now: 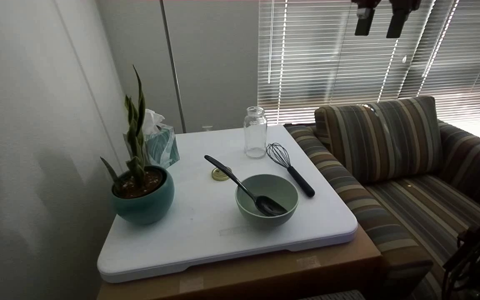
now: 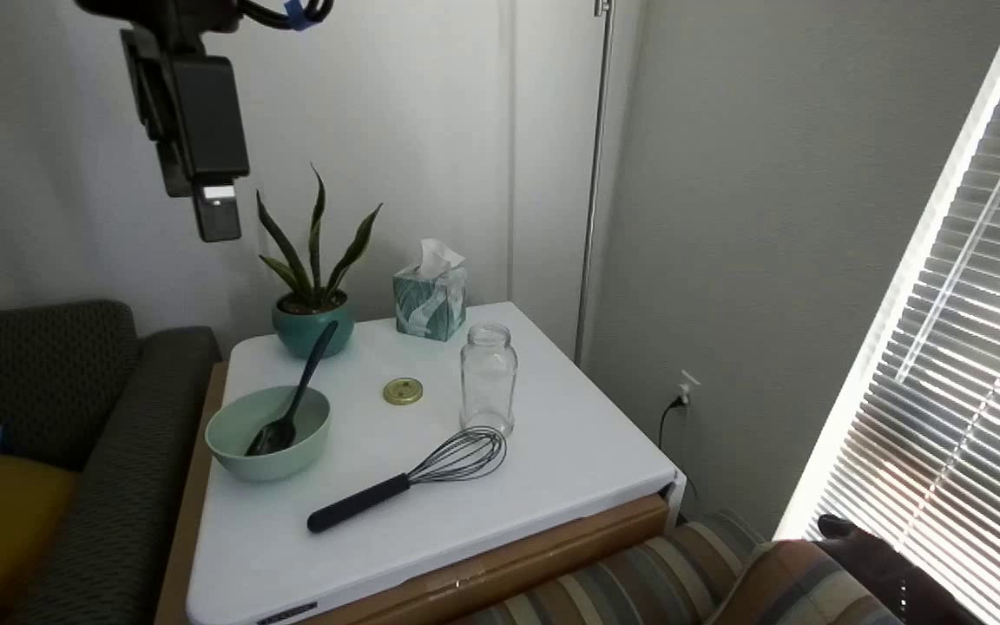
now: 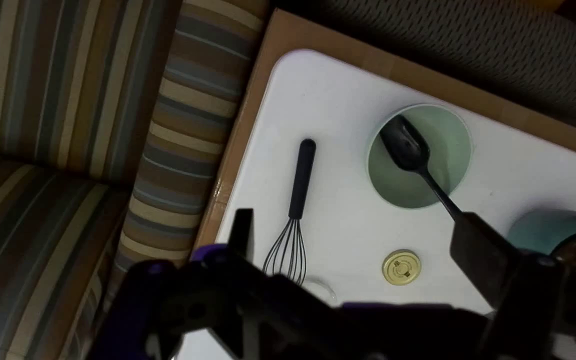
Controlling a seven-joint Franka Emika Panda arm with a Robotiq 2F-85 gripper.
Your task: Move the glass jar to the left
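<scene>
Hovering with fingers (image 1: 398, 25) spread and empty. Below and left of them in an exterior view, could clip the lid (image 1: 218, 175) by travelling low, topple the glass jar (image 1: 255, 137) by closing off-centre, or snag the whisk (image 1: 294, 173) beside it. Open room leftward, away from the fingers; rightward, an edge of the surface (image 1: 200, 196) nearby.

the gripper (image 1: 378, 31) hangs pointing down, spread wide apart.

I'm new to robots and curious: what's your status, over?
Jaws open, empty. Glass jar standing uncapped on white tabletop. Whisk close beside it, might hinder.
</scene>
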